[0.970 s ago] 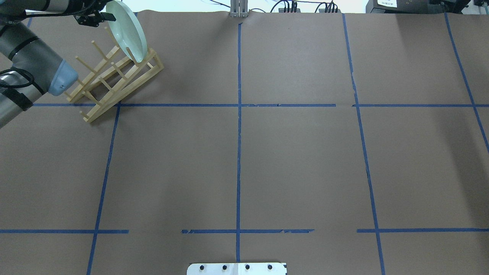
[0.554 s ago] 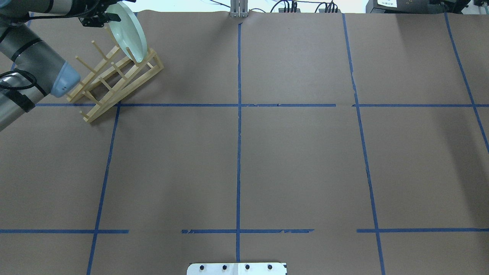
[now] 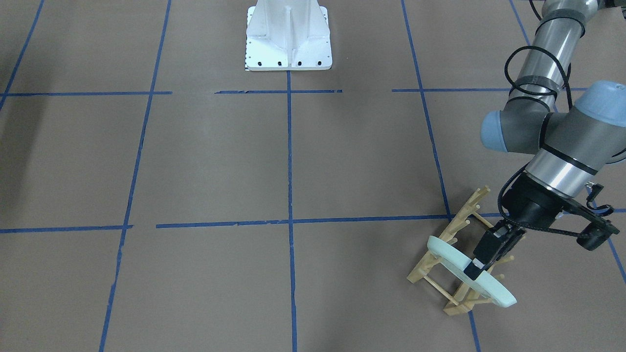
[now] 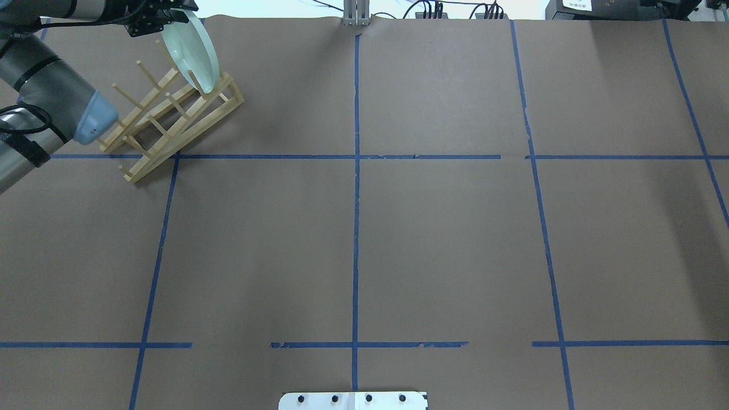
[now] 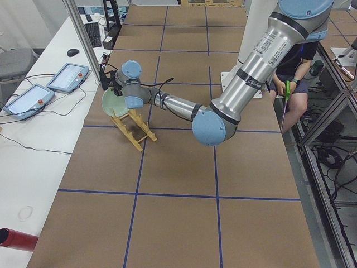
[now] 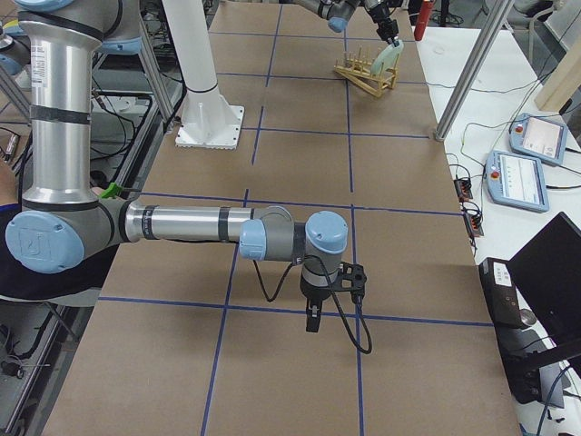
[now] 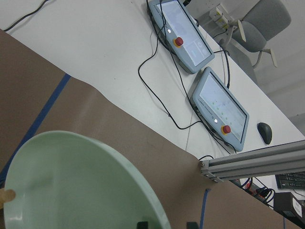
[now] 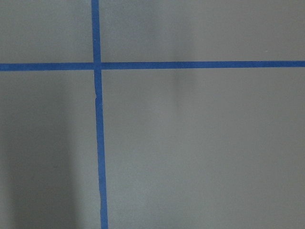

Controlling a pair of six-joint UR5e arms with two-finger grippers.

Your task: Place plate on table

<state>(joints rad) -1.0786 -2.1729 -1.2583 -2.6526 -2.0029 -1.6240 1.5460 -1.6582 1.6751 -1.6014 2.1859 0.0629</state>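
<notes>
The pale mint-green plate stands on edge in the end slot of a light wooden peg rack at the far left of the brown table. My left gripper is at the plate's top rim. In the front-facing view its fingers straddle the plate. The left wrist view shows the plate's rim between two fingertips that stand apart, and the gripper is closing. My right gripper hangs low over bare table far from the plate; it is open.
The white robot base stands at the table's near middle edge. Beyond the far edge, close behind the rack, are an aluminium post, two teach pendants and cables. Blue tape lines grid the paper.
My left gripper has barely moved at the plate's top rim and is now closing. The plate and rack have not moved.
</notes>
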